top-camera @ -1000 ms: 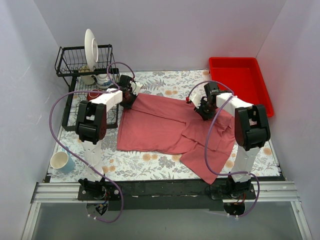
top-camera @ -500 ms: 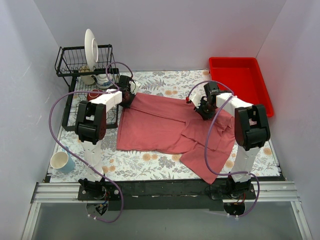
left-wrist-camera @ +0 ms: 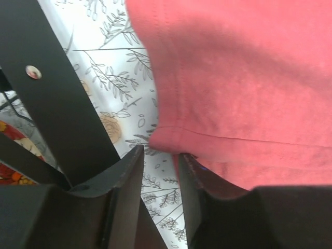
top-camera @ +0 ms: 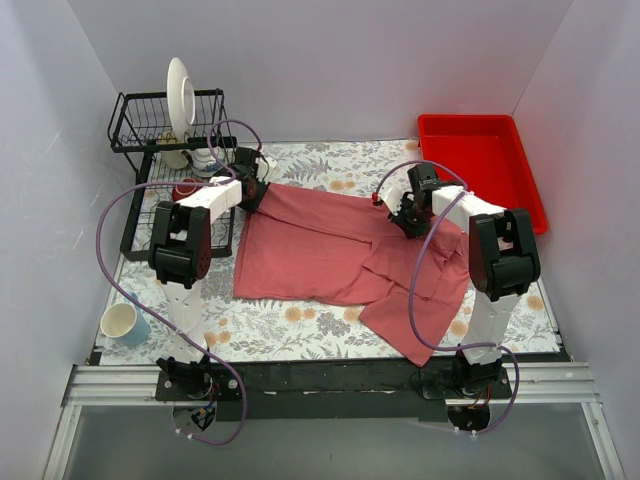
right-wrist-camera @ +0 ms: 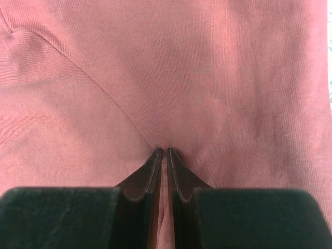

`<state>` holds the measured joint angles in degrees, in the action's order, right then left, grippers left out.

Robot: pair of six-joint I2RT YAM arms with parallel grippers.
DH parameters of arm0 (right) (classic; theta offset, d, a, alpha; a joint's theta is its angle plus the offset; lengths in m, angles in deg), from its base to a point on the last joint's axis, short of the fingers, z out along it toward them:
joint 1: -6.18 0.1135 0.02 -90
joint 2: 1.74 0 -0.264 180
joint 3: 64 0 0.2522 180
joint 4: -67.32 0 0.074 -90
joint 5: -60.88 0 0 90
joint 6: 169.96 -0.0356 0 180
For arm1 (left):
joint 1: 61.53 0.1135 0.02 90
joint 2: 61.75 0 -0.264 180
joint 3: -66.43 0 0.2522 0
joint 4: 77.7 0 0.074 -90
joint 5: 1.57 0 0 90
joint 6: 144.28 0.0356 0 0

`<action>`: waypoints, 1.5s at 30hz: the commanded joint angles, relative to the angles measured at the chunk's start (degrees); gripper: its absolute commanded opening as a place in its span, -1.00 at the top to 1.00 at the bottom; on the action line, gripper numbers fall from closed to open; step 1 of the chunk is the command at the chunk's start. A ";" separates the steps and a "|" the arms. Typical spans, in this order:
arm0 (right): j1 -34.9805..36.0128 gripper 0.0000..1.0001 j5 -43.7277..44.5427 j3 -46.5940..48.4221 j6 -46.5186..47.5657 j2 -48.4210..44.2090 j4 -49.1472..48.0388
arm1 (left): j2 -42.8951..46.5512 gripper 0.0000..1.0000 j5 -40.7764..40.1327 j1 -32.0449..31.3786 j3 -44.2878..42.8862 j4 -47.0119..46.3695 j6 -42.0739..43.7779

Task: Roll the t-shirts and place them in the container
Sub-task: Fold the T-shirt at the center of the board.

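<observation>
The dusty-red t-shirt [top-camera: 320, 250] lies spread flat on the floral mat, with one sleeve folded toward the front right. My left gripper [top-camera: 252, 190] is at the shirt's far-left corner. In the left wrist view its jaws [left-wrist-camera: 161, 153] stand a little apart, with bare mat between them. The shirt's hem corner [left-wrist-camera: 166, 140] lies just at the fingertips. My right gripper [top-camera: 408, 222] is low on the shirt's far-right part. In the right wrist view it [right-wrist-camera: 164, 151] is shut on a small pinch of the fabric [right-wrist-camera: 207, 67], which puckers at the tips.
A black wire dish rack [top-camera: 165, 130] with a white plate [top-camera: 182, 95] stands at the back left, close to my left gripper. Its black leg [left-wrist-camera: 62, 104] shows in the left wrist view. A red plastic tray [top-camera: 480, 160] sits at the back right. A cup [top-camera: 122, 322] stands front left.
My left gripper has shifted slightly back and left toward the rack. The right gripper has stayed pinched on the shirt in almost the same place.
</observation>
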<state>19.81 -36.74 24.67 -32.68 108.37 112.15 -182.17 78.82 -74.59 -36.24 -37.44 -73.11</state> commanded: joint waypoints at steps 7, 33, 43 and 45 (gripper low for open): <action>-1.67 0.70 3.75 0.14 -0.18 1.25 -1.27 | 1.68 0.46 1.59 1.55 -6.71 2.85 -1.38; -1.67 0.69 2.26 1.29 -0.62 1.87 -0.75 | -7.72 0.50 11.72 1.55 -18.32 14.46 -5.96; -1.67 0.69 2.26 2.34 -0.71 3.10 -0.75 | -6.41 1.00 15.84 0.93 -23.07 11.47 -5.43; -1.76 0.69 2.17 2.52 -0.71 3.36 -0.66 | -6.93 1.00 16.72 0.76 -24.20 8.75 -5.34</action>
<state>18.68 -35.23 25.72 -33.33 109.35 111.63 -191.61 92.20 -73.39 -56.56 -24.24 -78.81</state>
